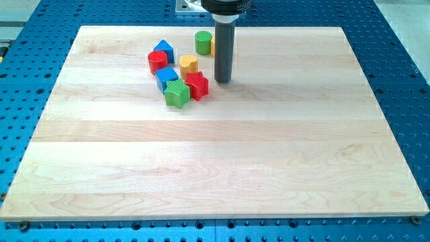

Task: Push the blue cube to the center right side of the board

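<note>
The near half of the wooden board (215,181) lies bare. Farther back, left of centre, the green star (177,94) and red star (197,85) sit touching the blue cube (166,77), which is hemmed in by the yellow heart (189,64), red cylinder (157,61) and a blue house-shaped block (163,50). My tip (222,81) (a bare rod, no jaws to open or close) stands just right of the red star. Pushing from there would likely drag neighbours along. A green cylinder (203,42) stands farthest. No containers present.

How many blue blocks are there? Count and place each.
2. The blue cube sits left of the red star; the blue peaked block, above the red cylinder. My rod might hide another.
</note>
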`<action>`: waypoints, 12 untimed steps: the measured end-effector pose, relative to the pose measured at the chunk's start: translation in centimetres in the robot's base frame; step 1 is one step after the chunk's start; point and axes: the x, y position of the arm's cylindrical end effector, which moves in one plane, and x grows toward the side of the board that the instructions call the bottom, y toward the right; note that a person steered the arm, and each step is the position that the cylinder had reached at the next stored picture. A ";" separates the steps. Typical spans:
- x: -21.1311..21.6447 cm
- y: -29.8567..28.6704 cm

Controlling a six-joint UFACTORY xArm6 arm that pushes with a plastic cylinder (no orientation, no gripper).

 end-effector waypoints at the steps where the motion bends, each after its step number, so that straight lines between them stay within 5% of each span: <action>1: 1.0 0.0; 6: -0.2 -0.5; 12: -0.2 -14.7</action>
